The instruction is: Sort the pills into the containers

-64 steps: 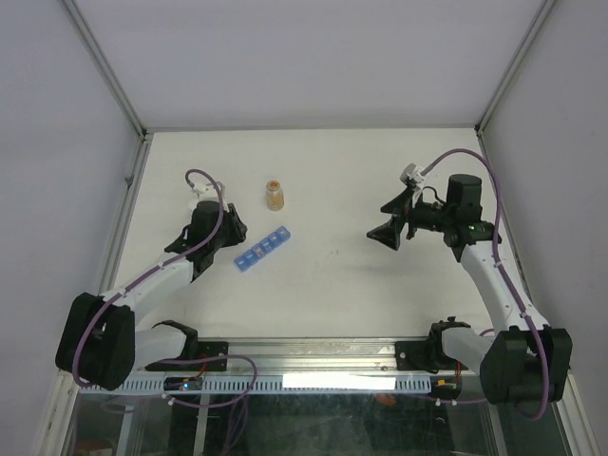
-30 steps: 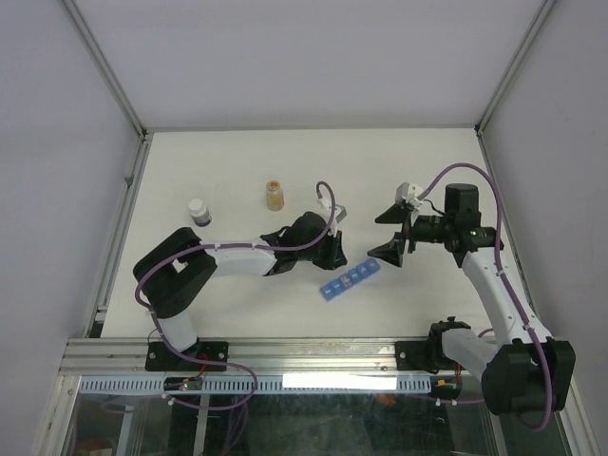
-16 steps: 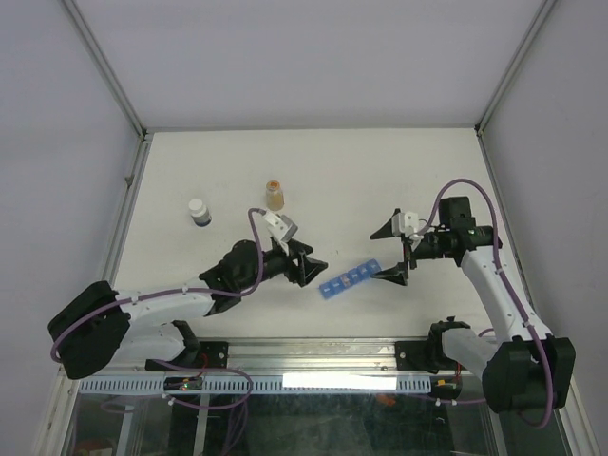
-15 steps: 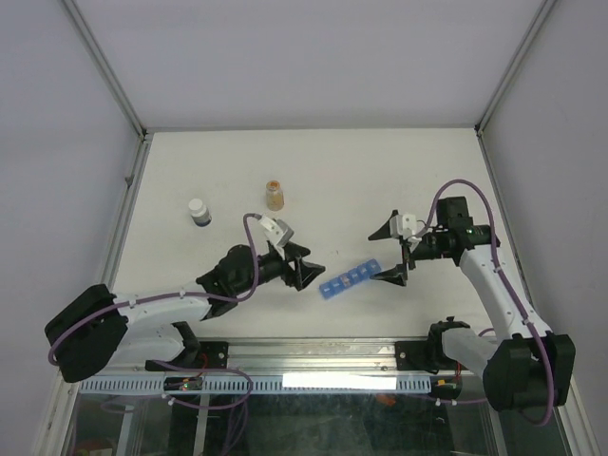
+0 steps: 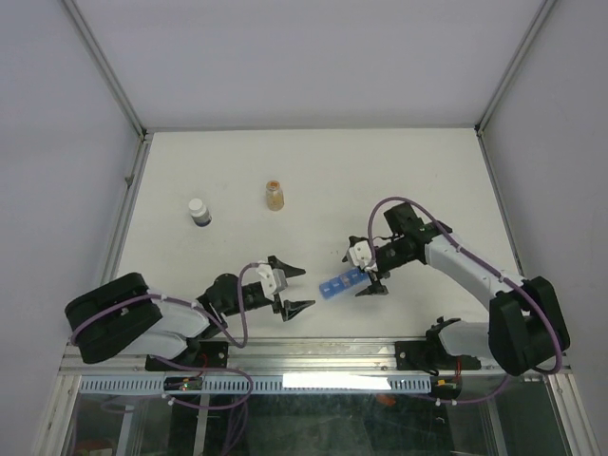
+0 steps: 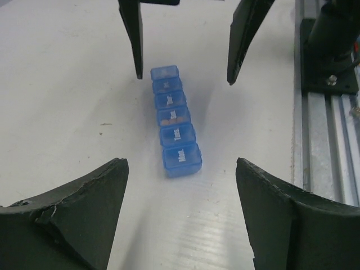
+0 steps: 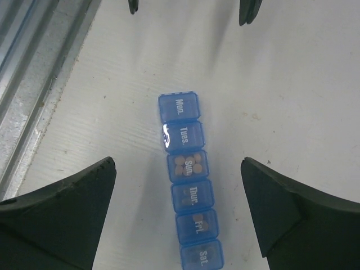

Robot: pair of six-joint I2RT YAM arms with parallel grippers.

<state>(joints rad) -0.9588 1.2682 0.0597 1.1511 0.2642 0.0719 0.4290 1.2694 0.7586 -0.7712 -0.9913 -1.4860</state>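
The containers are one blue strip (image 5: 340, 284) of six lidded day compartments lying flat near the table's front. Tan pills (image 7: 187, 165) show through the lid marked Sun, and a few more under Fri. My right gripper (image 5: 365, 269) is open and straddles the strip's Sat end, with the strip (image 7: 188, 169) running between its fingers (image 7: 84, 202) untouched. My left gripper (image 5: 306, 289) is open too, a short way off the Mon end (image 6: 181, 160), with the strip (image 6: 174, 118) ahead of it. The right fingers (image 6: 134, 39) show beyond the strip in the left wrist view.
A small amber bottle (image 5: 275, 195) stands at mid table further back. A white-capped bottle with a dark base (image 5: 199, 211) stands to its left. The metal rail (image 6: 326, 140) of the near edge runs close beside the strip.
My left gripper opened and moved right and toward the near edge, staying near the strip. My right gripper moved left and down to straddle the strip's right end. The strip shifted right and toward the near edge.
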